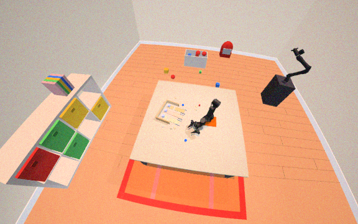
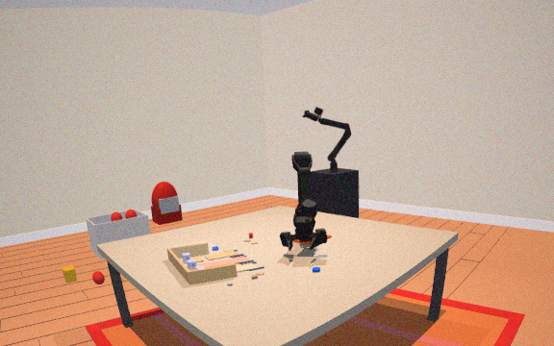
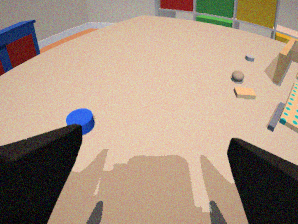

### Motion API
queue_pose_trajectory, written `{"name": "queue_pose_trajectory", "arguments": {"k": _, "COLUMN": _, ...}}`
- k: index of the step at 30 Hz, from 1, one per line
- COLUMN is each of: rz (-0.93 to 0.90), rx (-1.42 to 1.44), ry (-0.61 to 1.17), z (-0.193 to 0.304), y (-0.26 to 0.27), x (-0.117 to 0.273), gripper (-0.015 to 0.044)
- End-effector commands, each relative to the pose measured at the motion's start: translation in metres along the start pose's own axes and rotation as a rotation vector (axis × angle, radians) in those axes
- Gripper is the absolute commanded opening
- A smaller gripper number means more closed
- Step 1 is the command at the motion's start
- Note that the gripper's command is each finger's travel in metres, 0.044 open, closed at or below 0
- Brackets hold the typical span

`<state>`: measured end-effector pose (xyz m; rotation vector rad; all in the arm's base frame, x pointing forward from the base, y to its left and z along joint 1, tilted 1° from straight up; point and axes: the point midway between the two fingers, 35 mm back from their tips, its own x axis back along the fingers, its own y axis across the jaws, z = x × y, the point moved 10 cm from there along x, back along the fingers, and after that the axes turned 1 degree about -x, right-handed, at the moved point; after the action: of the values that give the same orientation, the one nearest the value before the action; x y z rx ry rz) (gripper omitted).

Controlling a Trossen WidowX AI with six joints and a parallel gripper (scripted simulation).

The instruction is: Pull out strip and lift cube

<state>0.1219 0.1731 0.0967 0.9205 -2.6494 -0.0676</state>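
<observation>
A three-walled wooden tray [image 1: 163, 121] [image 2: 212, 275] [image 3: 283, 62] holds three strips with dark ends toward its open side. The far strip [image 1: 180, 110] [image 2: 221, 256] seems to have a gap. The middle strip [image 1: 173, 115] [image 2: 219, 262] is pinkish and looks continuous. The near strip [image 1: 174, 120] [image 2: 246, 267] [image 3: 292, 107] has teal dots; whether it is whole cannot be told. Pale cubes [image 1: 165, 111] [image 2: 191, 264] stand at the strips' inner ends; their labels are unreadable. My gripper [image 1: 192, 129] [image 2: 303, 245] [image 3: 157, 140] is open and empty above the table, clear of the tray.
A blue disc [image 1: 185, 140] [image 2: 315, 269] [image 3: 80, 120] lies near the gripper. A second blue piece [image 1: 183, 104] [image 2: 215, 248] and a small red piece [image 1: 199, 105] [image 2: 251, 235] lie beyond the strips. A grey-brown pebble [image 3: 237, 76] and a tan chip [image 3: 245, 93] lie beside the tray.
</observation>
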Motion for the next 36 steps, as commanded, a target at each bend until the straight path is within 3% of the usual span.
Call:
{"name": "queue_pose_trajectory", "arguments": {"k": 1, "rz": 0.000, "rx": 0.000, "ry": 0.000, "z": -0.001, "y": 0.000, "x": 0.000, "gripper": 0.0400}}
{"name": "queue_pose_trajectory", "arguments": {"k": 11, "rz": 0.020, "rx": 0.001, "ry": 0.006, "z": -0.017, "y": -0.002, "x": -0.001, "gripper": 0.0400}}
{"name": "queue_pose_trajectory", "arguments": {"k": 19, "rz": 0.251, "rx": -0.009, "ry": 0.096, "z": -0.090, "y": -0.067, "x": -0.024, "gripper": 0.0400}}
{"name": "queue_pose_trajectory", "arguments": {"k": 29, "rz": 0.466, "rx": -0.082, "ry": 0.199, "z": -0.166, "y": -0.141, "x": 0.026, "gripper": 0.0400}}
{"name": "queue_pose_trajectory", "arguments": {"k": 36, "rz": 0.542, "rx": -0.127, "ry": 0.237, "z": -0.190, "y": -0.160, "x": 0.063, "gripper": 0.0400}}
